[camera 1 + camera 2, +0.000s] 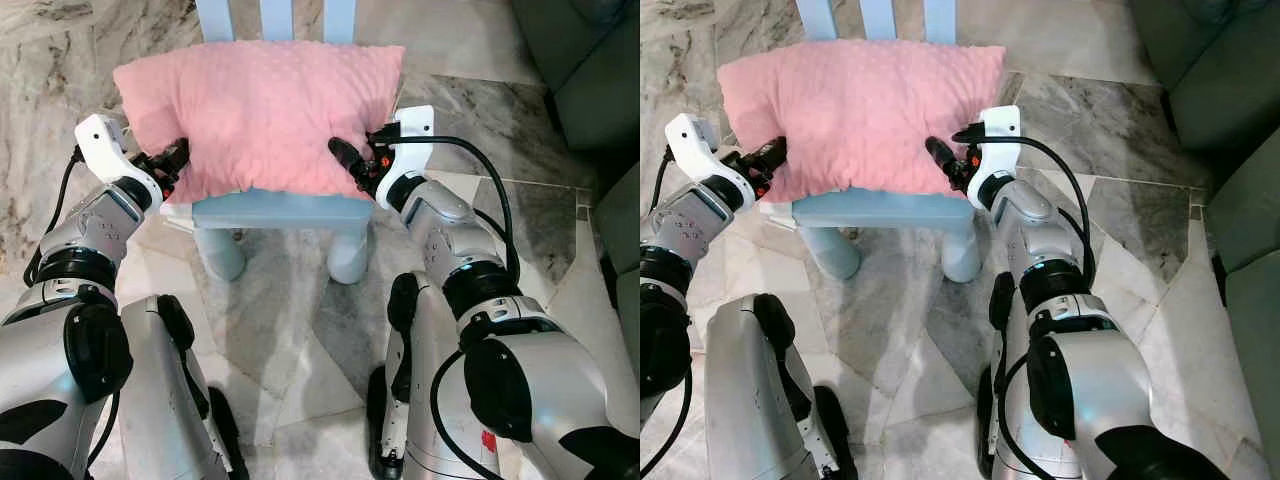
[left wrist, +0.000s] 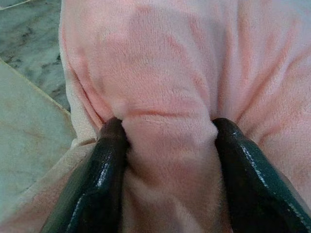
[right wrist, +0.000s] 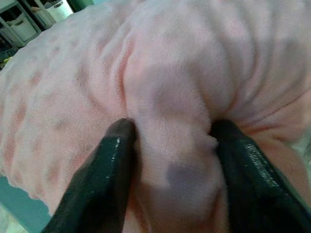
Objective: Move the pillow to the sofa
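A pink fluffy pillow (image 1: 255, 110) lies on the seat of a small light-blue chair (image 1: 275, 210). My left gripper (image 1: 170, 165) is at the pillow's left front corner, and my right gripper (image 1: 350, 160) at its right front edge. In the left wrist view the black fingers (image 2: 97, 179) pinch a fold of the pink fabric (image 2: 167, 145) between them. In the right wrist view the fingers (image 3: 102, 174) squeeze a bulge of pillow (image 3: 170, 160) the same way. Both grippers are shut on the pillow.
A dark green sofa (image 1: 590, 70) stands at the far right, with another cushion edge (image 1: 1250, 290) lower right. The floor (image 1: 300, 330) is marbled stone tile. The chair's back slats (image 1: 275, 18) rise behind the pillow.
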Available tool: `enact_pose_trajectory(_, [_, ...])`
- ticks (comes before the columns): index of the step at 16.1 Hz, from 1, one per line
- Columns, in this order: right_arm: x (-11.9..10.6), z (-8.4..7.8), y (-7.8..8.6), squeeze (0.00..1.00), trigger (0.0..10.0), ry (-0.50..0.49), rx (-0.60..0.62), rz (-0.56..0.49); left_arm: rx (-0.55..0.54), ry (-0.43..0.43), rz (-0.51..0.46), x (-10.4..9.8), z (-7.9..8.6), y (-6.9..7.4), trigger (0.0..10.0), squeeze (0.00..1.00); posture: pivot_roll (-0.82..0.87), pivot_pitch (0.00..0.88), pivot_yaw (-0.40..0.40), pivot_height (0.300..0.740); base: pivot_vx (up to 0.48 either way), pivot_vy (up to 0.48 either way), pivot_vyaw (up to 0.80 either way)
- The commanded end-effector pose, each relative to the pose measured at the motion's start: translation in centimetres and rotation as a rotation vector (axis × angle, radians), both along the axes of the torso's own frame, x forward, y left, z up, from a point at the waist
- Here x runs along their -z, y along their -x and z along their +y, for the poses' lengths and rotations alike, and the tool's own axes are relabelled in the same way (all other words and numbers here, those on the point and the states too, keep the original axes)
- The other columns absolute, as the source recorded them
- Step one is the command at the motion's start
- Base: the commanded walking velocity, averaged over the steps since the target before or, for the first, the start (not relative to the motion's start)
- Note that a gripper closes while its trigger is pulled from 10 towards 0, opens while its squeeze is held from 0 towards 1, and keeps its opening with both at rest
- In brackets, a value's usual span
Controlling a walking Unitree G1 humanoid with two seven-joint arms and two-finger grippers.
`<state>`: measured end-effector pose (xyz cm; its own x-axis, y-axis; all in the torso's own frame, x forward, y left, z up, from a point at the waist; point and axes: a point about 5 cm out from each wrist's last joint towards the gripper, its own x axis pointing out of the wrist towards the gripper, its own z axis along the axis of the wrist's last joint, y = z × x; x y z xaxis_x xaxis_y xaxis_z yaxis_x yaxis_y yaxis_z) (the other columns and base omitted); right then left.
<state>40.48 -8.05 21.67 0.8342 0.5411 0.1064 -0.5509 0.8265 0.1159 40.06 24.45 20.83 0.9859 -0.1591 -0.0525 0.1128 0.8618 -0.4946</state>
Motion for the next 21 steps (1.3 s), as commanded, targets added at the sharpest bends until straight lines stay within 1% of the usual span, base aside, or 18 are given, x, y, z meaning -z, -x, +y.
enact_pose_trajectory(1, [1.0, 0.8, 0.4, 0.00, 0.0, 0.018, -0.042, 0.031, 0.016, 0.008, 0.076, 1.9, -0.6, 0.3, 0.0, 0.00, -0.08, 0.394, -0.024, 0.366, 0.000, 0.000, 0.00])
enact_pose_trajectory(4, [1.1, 1.0, 0.5, 0.00, 0.0, 0.022, -0.051, 0.029, 0.023, 0.017, 0.081, 2.1, -0.7, 0.4, 0.0, 0.00, -0.08, 0.393, -0.025, 0.366, 0.000, 0.000, 0.00])
enact_pose_trajectory(8, [1.0, 1.0, 0.5, 0.00, 0.0, 0.015, -0.050, 0.021, 0.014, 0.008, 0.071, 2.0, -0.6, 0.3, 0.0, 0.00, -0.08, 0.398, -0.025, 0.366, 0.000, 0.000, 0.00])
enact_pose_trajectory(9, [1.0, 1.0, 0.5, 0.00, 0.0, 0.014, -0.048, 0.019, 0.001, -0.020, 0.054, 1.9, -0.4, 0.3, 0.0, 0.00, -0.08, 0.398, -0.025, 0.366, 0.000, 0.000, 0.00])
enact_pose_trajectory(10, [1.0, 1.0, 0.5, 0.00, 0.0, 0.013, -0.045, 0.018, -0.035, -0.087, 0.023, 1.6, 0.0, 0.3, 0.0, 0.00, -0.08, 0.398, -0.025, 0.366, 0.000, 0.000, 0.00])
enact_pose_trajectory(11, [0.9, 1.0, 0.5, 0.00, 0.0, 0.013, -0.040, 0.014, -0.078, -0.130, -0.011, 1.2, 0.4, 0.3, 0.0, 0.00, -0.08, 0.400, -0.024, 0.366, 0.000, 0.000, 0.00])
enact_pose_trajectory(12, [0.6, 0.8, 0.5, 0.00, 0.0, 0.014, -0.020, -0.012, -0.153, -0.210, -0.037, 0.7, 1.1, 0.4, 0.0, 0.00, -0.08, 0.401, -0.022, 0.366, 0.000, 0.000, 0.00])
enact_pose_trajectory(13, [0.3, 0.7, 0.5, 0.00, 0.0, 0.005, -0.007, -0.032, -0.208, -0.269, -0.051, 0.4, 1.7, 0.5, 0.0, 0.00, -0.08, 0.400, -0.021, 0.366, 0.000, 0.000, 0.00])
enact_pose_trajectory(14, [-0.4, 0.4, 0.4, 0.00, 0.0, -0.030, 0.007, -0.064, -0.256, -0.302, -0.080, 0.2, 2.5, 0.8, 0.0, 0.00, -0.08, 0.399, -0.021, 0.366, 0.000, 0.000, 0.00])
enact_pose_trajectory(15, [-1.1, 0.3, 0.5, 0.00, 0.0, -0.051, 0.008, -0.100, -0.294, -0.330, -0.095, 0.1, 3.4, 1.1, 0.0, 0.00, -0.07, 0.395, -0.022, 0.366, 0.000, 0.000, 0.00])
enact_pose_trajectory(16, [-1.6, 0.2, 0.6, 0.00, 0.0, -0.057, 0.005, -0.134, -0.329, -0.333, -0.116, 0.0, 4.2, 1.5, 0.0, 0.00, -0.07, 0.389, -0.023, 0.366, 0.000, 0.000, 0.00])
enact_pose_trajectory(17, [-1.8, 0.0, 0.7, 0.00, 0.0, -0.060, 0.008, -0.153, -0.355, -0.338, -0.133, -0.1, 4.7, 1.8, 0.0, 0.00, -0.07, 0.376, -0.024, 0.366, 0.000, 0.000, 0.00])
enact_pose_trajectory(18, [-1.9, -0.2, 0.8, 0.00, 0.0, -0.064, 0.013, -0.165, -0.375, -0.349, -0.146, -0.2, 5.0, 1.9, 0.0, 0.00, -0.07, 0.376, -0.024, 0.366, 0.000, 0.000, 0.00])
enact_pose_trajectory(19, [-1.9, -0.4, 0.9, 0.00, 0.0, -0.057, 0.015, -0.175, -0.387, -0.357, -0.159, -0.3, 5.1, 2.0, 0.0, 0.00, -0.06, 0.357, -0.024, 0.366, 0.000, 0.000, 0.00])
enact_pose_trajectory(20, [-2.0, -0.9, 1.1, 0.00, 0.0, -0.043, 0.011, -0.199, -0.413, -0.388, -0.200, -0.9, 5.4, 2.2, 0.0, 0.00, -0.07, 0.317, -0.025, 0.366, 0.000, 0.000, 0.00])
enact_pose_trajectory(21, [-2.1, -1.3, 1.2, 0.00, 0.0, -0.029, 0.009, -0.211, -0.421, -0.400, -0.230, -1.5, 5.5, 2.2, 0.0, 0.00, -0.07, 0.292, -0.025, 0.366, 0.000, 0.000, 0.00])
